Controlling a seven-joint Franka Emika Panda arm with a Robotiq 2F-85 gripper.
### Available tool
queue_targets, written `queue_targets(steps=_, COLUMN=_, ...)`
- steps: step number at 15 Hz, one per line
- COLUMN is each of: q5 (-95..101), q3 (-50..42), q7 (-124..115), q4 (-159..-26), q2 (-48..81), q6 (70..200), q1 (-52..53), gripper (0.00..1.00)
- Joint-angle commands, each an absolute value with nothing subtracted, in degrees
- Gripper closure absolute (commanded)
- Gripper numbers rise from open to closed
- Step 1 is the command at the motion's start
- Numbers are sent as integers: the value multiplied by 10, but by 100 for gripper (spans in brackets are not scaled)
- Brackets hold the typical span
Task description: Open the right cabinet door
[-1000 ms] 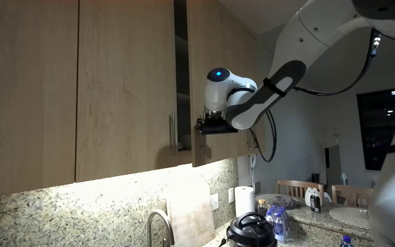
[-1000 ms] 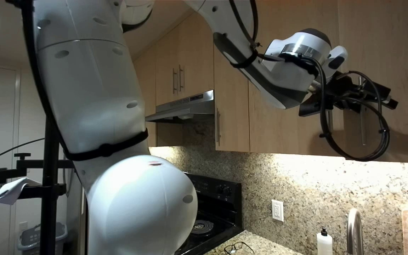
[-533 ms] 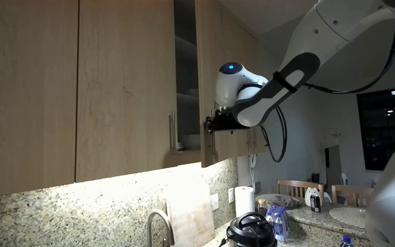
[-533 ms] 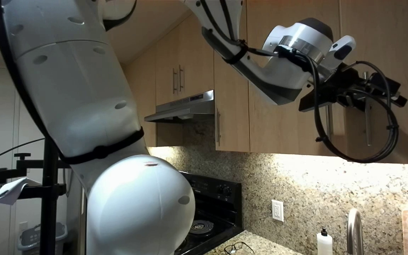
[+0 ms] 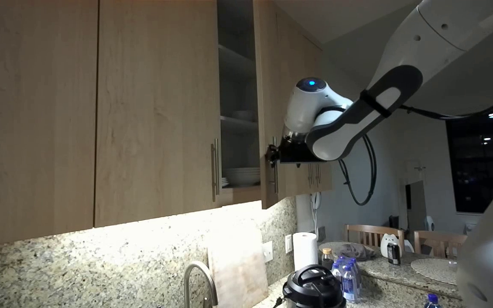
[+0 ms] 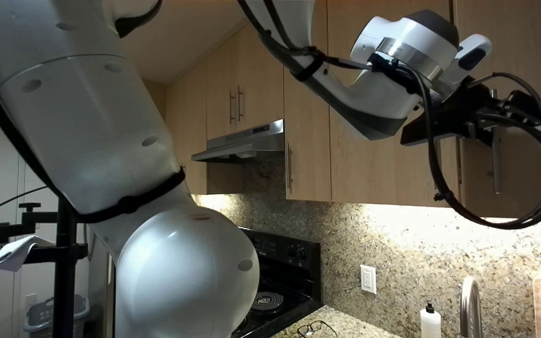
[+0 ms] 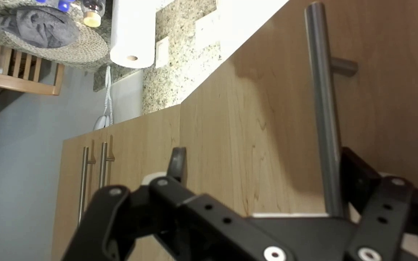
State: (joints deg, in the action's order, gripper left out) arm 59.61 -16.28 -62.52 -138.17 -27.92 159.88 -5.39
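Well, at nine o'clock in an exterior view sits a plain panel (image 5: 32, 111), then the left door (image 5: 156, 107), shut, its bar (image 5: 217, 167) low on the three-o'clock edge. Below, between six and seven, comes a tap (image 5: 212, 291), then at six a board (image 5: 236, 269) leaning on the backsplash (image 5: 101, 261). Next is a dark gap with stacked dishes (image 5: 242, 176) inside at the bottom, then the right door (image 5: 268, 94), between twelve and one o'clock, ajar and standing out at an angle. The gripper (image 7: 265, 163) is at that door's handle (image 7: 325, 105), and the arm (image 5: 383, 94) runs off toward two. A paper roll (image 5: 305, 252) and a pot (image 5: 315, 286) stand at five, bottles (image 5: 349, 282) just beside the pot, a can (image 5: 393, 253) at four. In the wrist view, again left to right: a chair (image 7: 16, 82) between nine and ten, a grey cloth (image 7: 42, 27) at ten, far handles (image 7: 103, 163) at eight. The fingers (image 7: 177, 165) are spread wide with the handle between them, the one toward seven well apart from it, the one past three right beside it; whether that one touches cannot be told.
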Motion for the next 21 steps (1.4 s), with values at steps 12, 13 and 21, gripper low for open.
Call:
queue_targets(steps=12, q5=573, q3=-312, q7=-487, q4=-1417, q2=-350, q6=1584, q1=-30, gripper=0)
queue_targets(steps=13, q5=505, q3=-268, q7=-433, q4=-1427, q2=-340, q6=1614, q1=-91, gripper=0)
queue_targets(steps=21, q5=210, q3=-229, q7=-133, q4=-1451, q2=-341, q6=1645, q1=-177, gripper=0)
